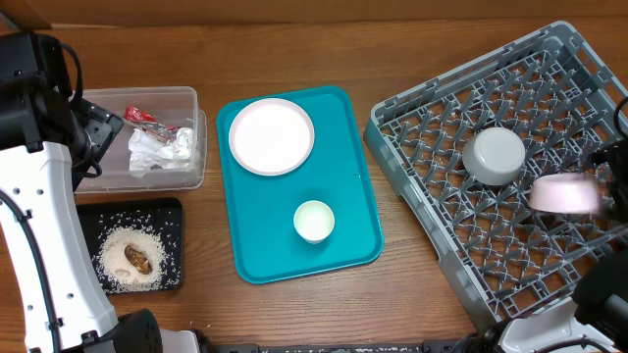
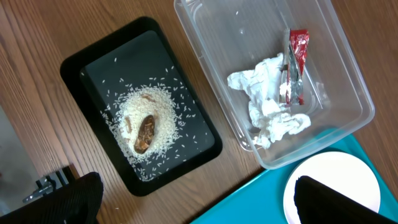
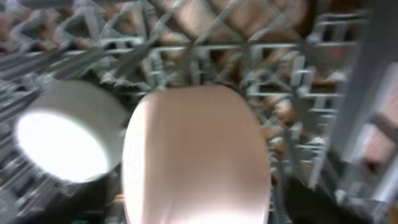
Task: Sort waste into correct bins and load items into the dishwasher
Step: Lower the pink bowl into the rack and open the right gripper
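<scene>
Over the right side of the rack (image 1: 461, 74), the right fingers (image 1: 610, 178) are open at a pink cup (image 1: 566, 194) turned sideways, just beside a grey bowl (image 1: 494, 155). Both are blurred in the right wrist view. The left fingers (image 2: 74, 202) stand wide open above the surface, over a black tray (image 2: 106, 68) of rice (image 2: 146, 118) and a clear bin (image 2: 211, 37) holding tissue (image 2: 267, 102) and a red wrapper (image 2: 297, 56). A plate (image 1: 272, 135) and a small cup (image 1: 314, 220) sit on the teal tray (image 1: 255, 226).
</scene>
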`<action>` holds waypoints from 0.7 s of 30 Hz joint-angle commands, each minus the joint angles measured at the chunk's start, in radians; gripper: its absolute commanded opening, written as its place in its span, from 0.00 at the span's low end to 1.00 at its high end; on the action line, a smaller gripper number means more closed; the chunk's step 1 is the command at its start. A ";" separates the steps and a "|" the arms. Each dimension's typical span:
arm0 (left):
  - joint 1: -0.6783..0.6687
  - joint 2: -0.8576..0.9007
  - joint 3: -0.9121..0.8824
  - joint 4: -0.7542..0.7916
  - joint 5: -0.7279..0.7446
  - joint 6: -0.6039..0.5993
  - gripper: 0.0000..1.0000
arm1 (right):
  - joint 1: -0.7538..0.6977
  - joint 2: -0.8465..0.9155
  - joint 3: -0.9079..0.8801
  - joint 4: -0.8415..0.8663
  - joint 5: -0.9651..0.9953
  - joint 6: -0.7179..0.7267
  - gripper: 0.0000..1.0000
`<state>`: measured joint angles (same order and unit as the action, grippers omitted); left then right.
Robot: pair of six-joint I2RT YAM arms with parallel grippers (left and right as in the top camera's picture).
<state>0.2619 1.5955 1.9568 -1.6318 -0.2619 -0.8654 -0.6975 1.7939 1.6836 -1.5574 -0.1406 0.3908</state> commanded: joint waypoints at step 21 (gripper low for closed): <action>0.000 0.003 0.004 -0.002 -0.003 -0.018 1.00 | 0.048 -0.159 -0.023 0.137 0.121 0.057 0.73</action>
<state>0.2619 1.5955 1.9568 -1.6318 -0.2623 -0.8654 -0.6521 1.6444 1.6821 -1.4536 -0.0578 0.4133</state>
